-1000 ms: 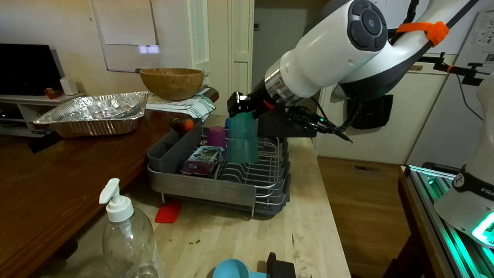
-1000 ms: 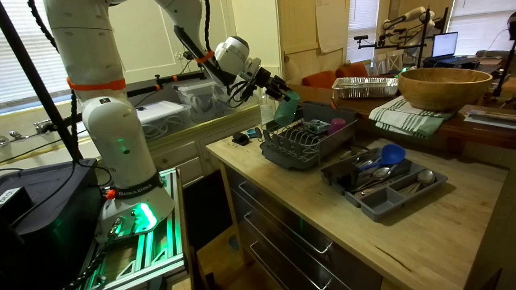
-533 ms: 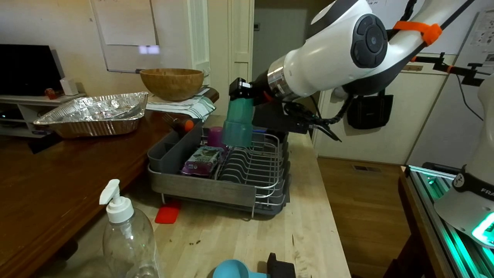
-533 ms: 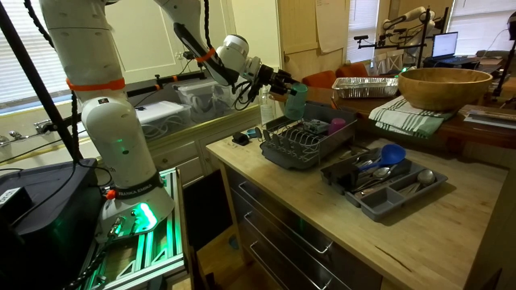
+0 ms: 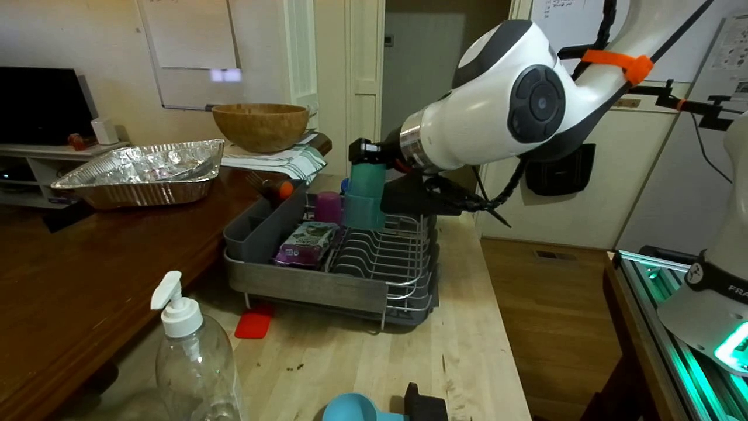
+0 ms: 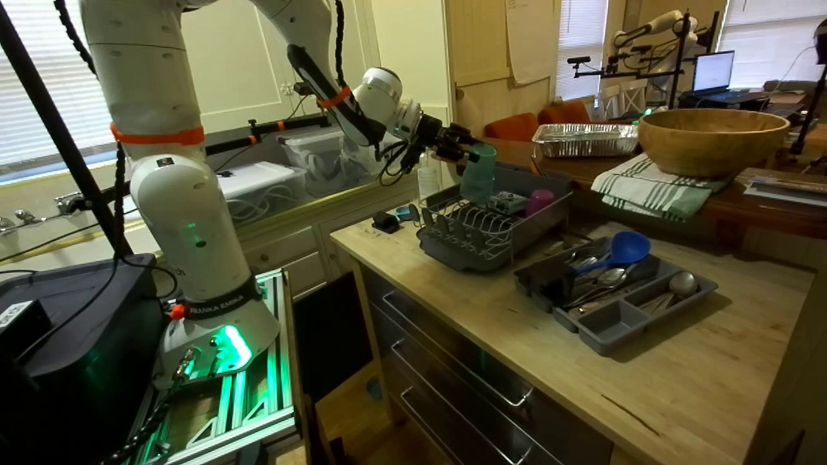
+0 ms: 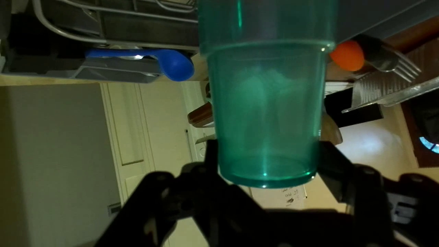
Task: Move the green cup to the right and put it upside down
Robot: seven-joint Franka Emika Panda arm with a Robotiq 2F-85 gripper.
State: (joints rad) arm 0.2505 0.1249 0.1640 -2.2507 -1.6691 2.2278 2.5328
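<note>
Hanging by base from gripper (image 7: 269,157): green cup (image 7: 267,106).

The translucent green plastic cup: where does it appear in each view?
In an exterior view: the green cup is almost at the middle.
In an exterior view: the green cup is slightly above and right of middle.
In the wrist view: the green cup is large, slightly right of centre.
Shared landmark: the grey dish rack with metal wires.

Pincer (image 5: 367,156) gripping grn cup (image 5: 364,202) upside-dn over dish rack (image 5: 315,286).
</note>
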